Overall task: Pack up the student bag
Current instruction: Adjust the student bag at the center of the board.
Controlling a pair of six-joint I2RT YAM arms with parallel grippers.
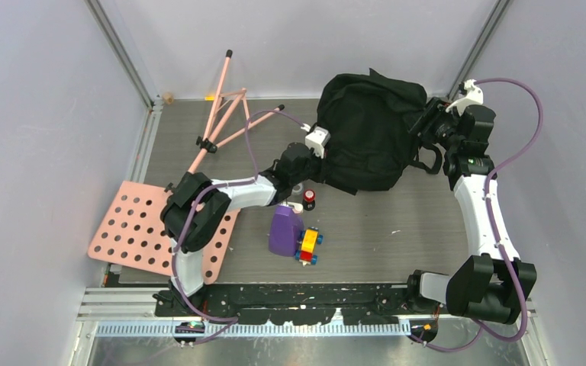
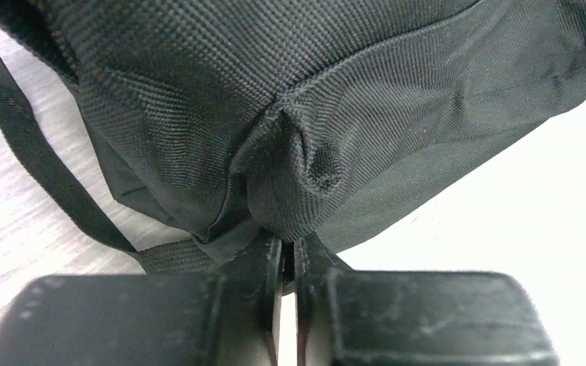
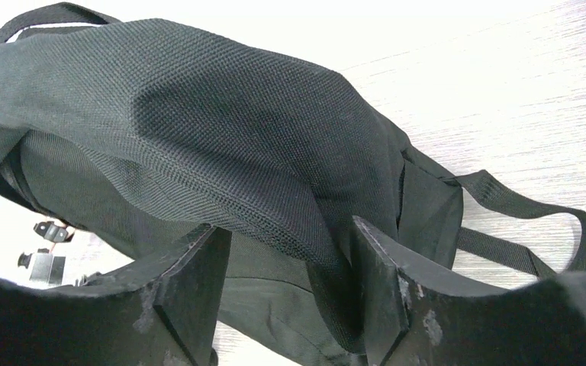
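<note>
At left fingers (image 2: 255,268), tight pinch of woven black student bag (image 2: 297,107); right fingers (image 3: 187,286) wide.

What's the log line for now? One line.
left gripper: pinching student bag | right gripper: open astride it | purple container: outside bag

student bag (image 1: 366,137) rear-centre, bottle (image 1: 284,229) nearer, perhaps upright

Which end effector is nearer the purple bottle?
Left. The left end effector pinches the student bag just beyond the purple bottle; the right end effector is at the bag's opposite side.
</note>
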